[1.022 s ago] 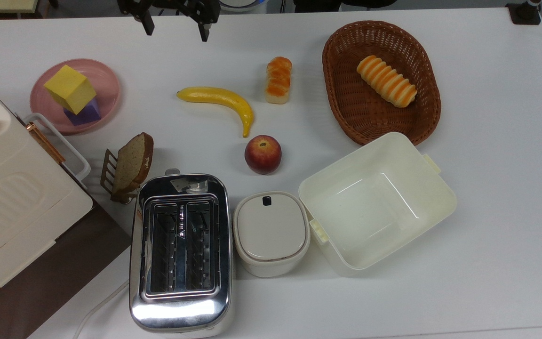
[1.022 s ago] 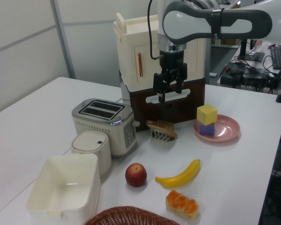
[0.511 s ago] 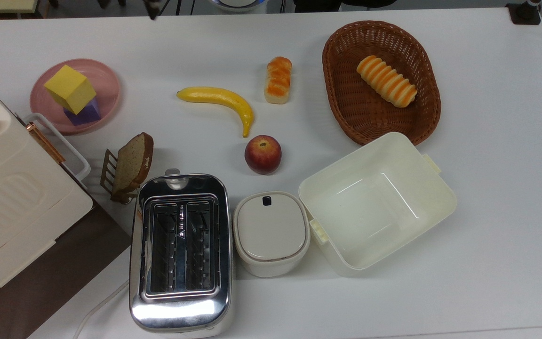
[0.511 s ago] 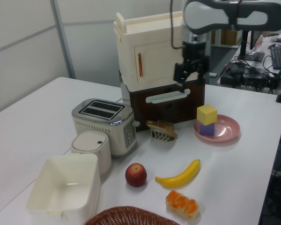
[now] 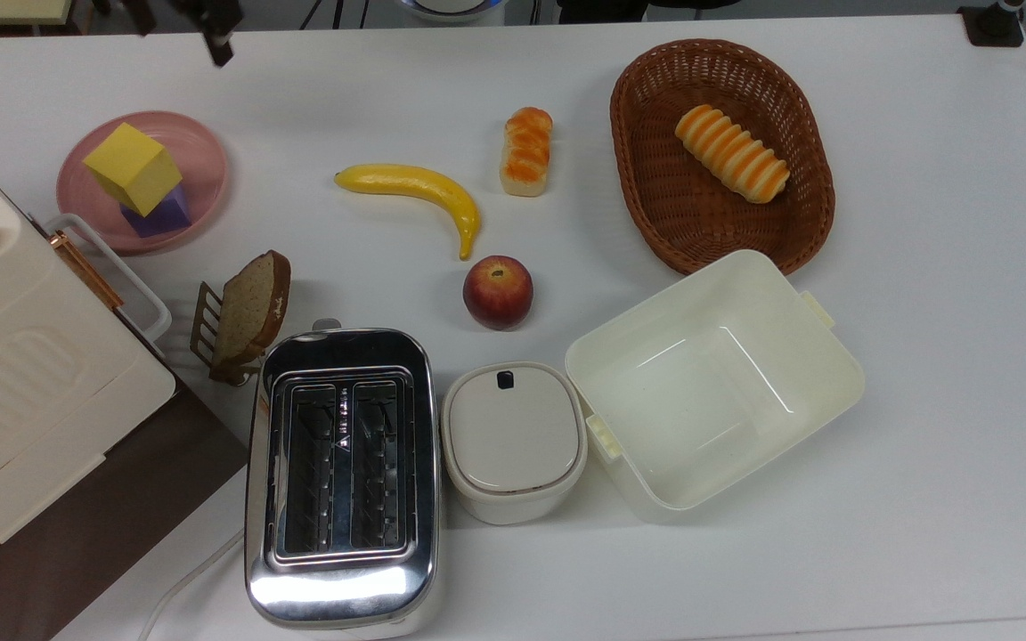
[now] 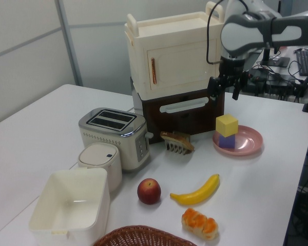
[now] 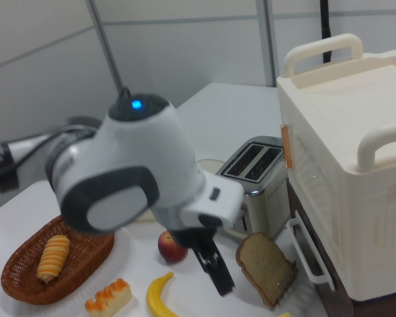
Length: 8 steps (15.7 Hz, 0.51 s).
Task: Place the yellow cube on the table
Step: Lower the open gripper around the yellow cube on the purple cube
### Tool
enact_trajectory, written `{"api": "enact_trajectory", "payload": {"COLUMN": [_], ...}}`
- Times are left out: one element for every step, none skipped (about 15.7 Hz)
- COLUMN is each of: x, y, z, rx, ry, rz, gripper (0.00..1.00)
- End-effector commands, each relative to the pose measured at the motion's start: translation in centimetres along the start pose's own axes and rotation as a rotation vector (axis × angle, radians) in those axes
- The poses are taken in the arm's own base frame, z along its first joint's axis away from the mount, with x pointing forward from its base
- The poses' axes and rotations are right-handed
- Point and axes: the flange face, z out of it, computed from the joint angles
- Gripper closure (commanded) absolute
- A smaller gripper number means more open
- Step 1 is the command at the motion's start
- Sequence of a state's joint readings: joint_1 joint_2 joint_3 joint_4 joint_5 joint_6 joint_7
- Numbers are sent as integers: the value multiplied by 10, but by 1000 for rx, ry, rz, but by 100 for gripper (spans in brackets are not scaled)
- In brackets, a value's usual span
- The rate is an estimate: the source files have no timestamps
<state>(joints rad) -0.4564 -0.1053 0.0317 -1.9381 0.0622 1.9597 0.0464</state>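
The bright-yellow matte cube sits perched on top of the smaller purple cube, both on the round pink plate at the top view's left, with the white tabletop stretching away around them. Up above the plate in the left view, the black two-finger gripper hangs in the air with its fingers apart and nothing between them, well clear of the yellow cube. A yellow banana lies on the table near the middle of the top view.

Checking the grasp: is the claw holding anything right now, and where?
Nothing is held. The open claw hangs above the yellow cube.
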Motion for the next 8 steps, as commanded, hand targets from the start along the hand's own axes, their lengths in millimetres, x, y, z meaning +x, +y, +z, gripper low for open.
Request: {"api": "enact_trajectory", "payload": {"x": [3, 5, 9, 12, 15, 18, 21, 24], "y": [24, 26, 27, 28, 34, 39, 43, 43], "z": [26, 34, 40, 45, 49, 52, 60, 66], "rx": [1, 1, -1, -1, -4, -5, -4, -6], "ry": [54, 58, 66, 77, 87, 95, 98, 100], "rz": [0, 0, -2, 1, 10, 19, 26, 26], "gripper": [0, 0, 0, 0, 0, 0, 0, 0]}}
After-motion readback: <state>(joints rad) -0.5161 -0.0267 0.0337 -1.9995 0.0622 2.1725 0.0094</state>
